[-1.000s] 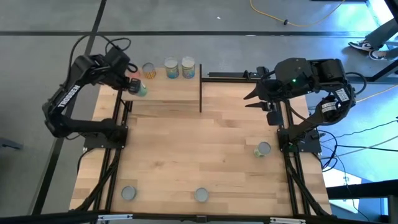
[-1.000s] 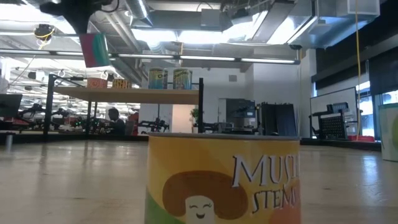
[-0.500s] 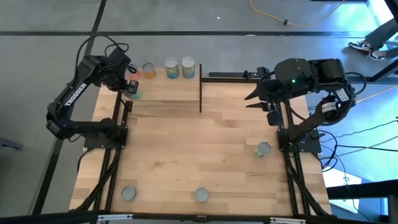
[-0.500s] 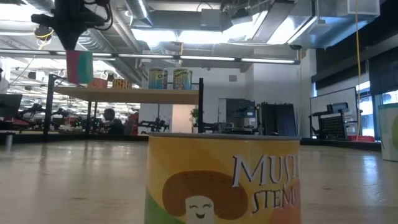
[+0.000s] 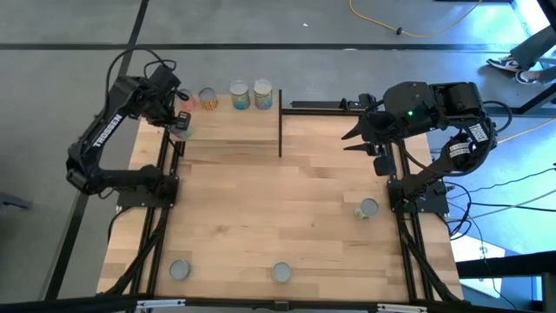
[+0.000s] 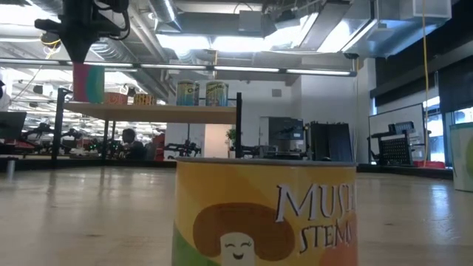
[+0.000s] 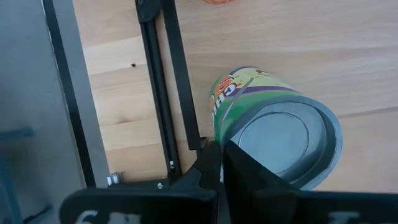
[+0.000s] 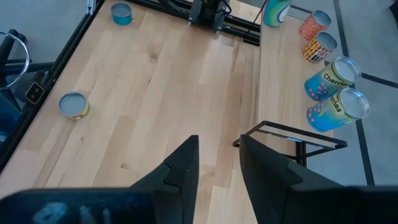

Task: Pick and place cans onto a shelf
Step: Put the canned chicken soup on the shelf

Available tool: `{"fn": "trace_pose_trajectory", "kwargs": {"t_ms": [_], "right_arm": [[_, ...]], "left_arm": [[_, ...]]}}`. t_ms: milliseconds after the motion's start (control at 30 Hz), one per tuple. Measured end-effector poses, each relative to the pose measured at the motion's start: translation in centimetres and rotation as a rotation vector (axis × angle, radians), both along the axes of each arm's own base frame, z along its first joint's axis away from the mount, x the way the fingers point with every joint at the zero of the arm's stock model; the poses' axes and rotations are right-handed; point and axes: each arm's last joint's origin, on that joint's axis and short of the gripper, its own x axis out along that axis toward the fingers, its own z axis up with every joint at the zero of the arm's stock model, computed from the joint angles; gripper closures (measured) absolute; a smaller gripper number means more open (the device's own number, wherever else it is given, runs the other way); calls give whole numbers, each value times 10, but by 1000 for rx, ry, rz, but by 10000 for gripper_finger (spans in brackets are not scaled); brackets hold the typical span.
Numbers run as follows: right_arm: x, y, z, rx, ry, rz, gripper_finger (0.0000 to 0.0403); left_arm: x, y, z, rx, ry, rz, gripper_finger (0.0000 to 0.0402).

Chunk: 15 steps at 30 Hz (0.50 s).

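My left gripper (image 5: 180,123) is shut on a pink-and-green can (image 6: 89,83) over the left end of the light-wood shelf (image 5: 234,127). The can's grey top shows in the left wrist view (image 7: 280,140). Several other cans stand upright on their bases along the shelf's far edge (image 5: 238,95), and they also show in the low view (image 6: 199,93). My right gripper (image 5: 350,139) is open and empty above the table's far right; its fingers show apart in the right wrist view (image 8: 217,155). My left gripper holds the can by its upper end, at the rim of its grey top (image 7: 231,135). My own dark finger (image 7: 249,180) hides the exact contact. The fingers come from above, pointing down. The can hangs upright at the shelf's top (image 6: 148,111); I cannot tell whether it touches.
Three more cans stand on the tabletop: one at the right (image 5: 368,209) and two by the near edge (image 5: 180,270) (image 5: 281,272); a yellow mushroom can (image 6: 266,214) fills the low view's foreground. Black uprights (image 5: 280,122) stand at the shelf's ends.
My left gripper has carried the can toward the table's left edge and down toward the shelf's left end. The can was tilted and higher a second ago and now hangs upright close to the board.
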Motion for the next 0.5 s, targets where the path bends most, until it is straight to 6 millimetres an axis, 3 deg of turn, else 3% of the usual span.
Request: {"fn": "trace_pose_trajectory", "kwargs": {"t_ms": [500], "right_arm": [[0,0,0,0,0,0,286]], "left_arm": [[7,16,-9,-22,108,-34,390]]}}
